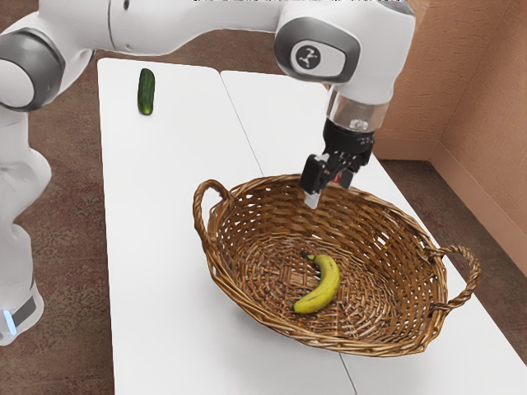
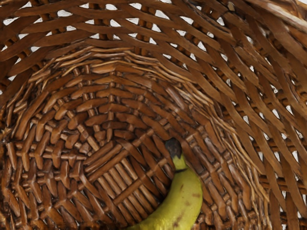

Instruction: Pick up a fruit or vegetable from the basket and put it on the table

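Note:
My gripper point(image 1: 314, 194) hangs over the far rim of the wicker basket point(image 1: 257, 316) in the exterior view, above the level of the banana; nothing held can be made out. A yellow banana point(image 1: 324, 287) lies curved on the basket's floor, lower than the gripper and apart from it. In the wrist view, the banana point(image 2: 184, 196) shows its dark stem and part of its spotted body, the rest being cut off by the view's edge. Woven floor and wall of the basket point(image 2: 112, 103) surround it.
A dark green cucumber point(image 1: 146, 91) lies on the white table point(image 1: 156, 230) near its far end, outside the basket. The basket's looped handles point(image 1: 200, 216) rise at both ends, and its high rim surrounds the banana.

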{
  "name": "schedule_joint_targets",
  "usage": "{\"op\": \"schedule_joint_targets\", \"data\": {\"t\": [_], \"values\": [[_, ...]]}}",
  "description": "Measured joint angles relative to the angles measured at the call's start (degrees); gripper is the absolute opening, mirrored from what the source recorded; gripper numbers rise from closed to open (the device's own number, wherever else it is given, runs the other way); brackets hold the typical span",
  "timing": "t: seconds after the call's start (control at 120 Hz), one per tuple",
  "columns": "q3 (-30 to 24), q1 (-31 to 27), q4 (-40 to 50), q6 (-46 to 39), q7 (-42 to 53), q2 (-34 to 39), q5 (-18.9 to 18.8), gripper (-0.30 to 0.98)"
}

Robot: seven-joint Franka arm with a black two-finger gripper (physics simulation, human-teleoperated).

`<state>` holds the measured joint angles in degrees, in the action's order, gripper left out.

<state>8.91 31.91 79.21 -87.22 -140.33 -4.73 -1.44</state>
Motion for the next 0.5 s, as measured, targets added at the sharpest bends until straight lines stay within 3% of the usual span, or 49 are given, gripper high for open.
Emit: {"op": "schedule_joint_targets", "data": {"t": [0.158, 0.5], "values": [[-1.93, 2.93, 0.01, -0.39, 5.63, 0.37, -1.55, 0.69], [-6.34, 2.45, 4.47, -0.21, 15.4, 0.12, -2.08, 0.67]]}}
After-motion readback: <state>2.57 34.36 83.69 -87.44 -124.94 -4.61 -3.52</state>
